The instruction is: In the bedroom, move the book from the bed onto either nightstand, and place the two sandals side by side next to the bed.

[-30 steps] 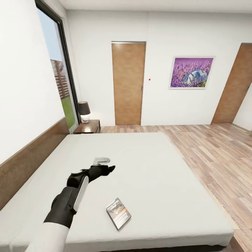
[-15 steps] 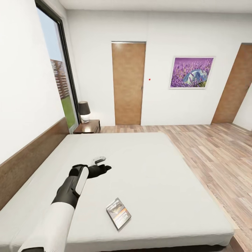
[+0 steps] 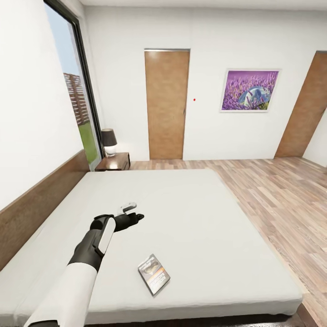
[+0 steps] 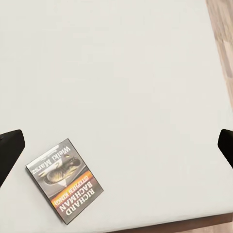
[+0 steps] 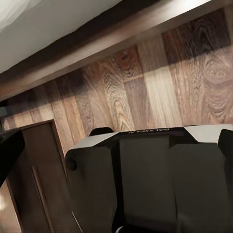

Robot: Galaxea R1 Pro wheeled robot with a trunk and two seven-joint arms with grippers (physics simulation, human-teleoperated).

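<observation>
- Since a second ago the left arm has moved slightly outward and lower over the bed (image 3: 218, 227); the book (image 3: 154, 274) lies unmoved near the near edge.
- Left pincer (image 3: 131, 215) hovers spread wide, up and left of the book, empty.
- Right pincer: cannot tell.
- Book looks light, thin and flat on soft mattress; likely best pinched across one edge, pressing down slightly.
- Nightstand (image 3: 113, 162) stands far left.

book (image 3: 154, 274) flat on bed (image 3: 200, 213), nightstand (image 3: 113, 161) beyond
</observation>
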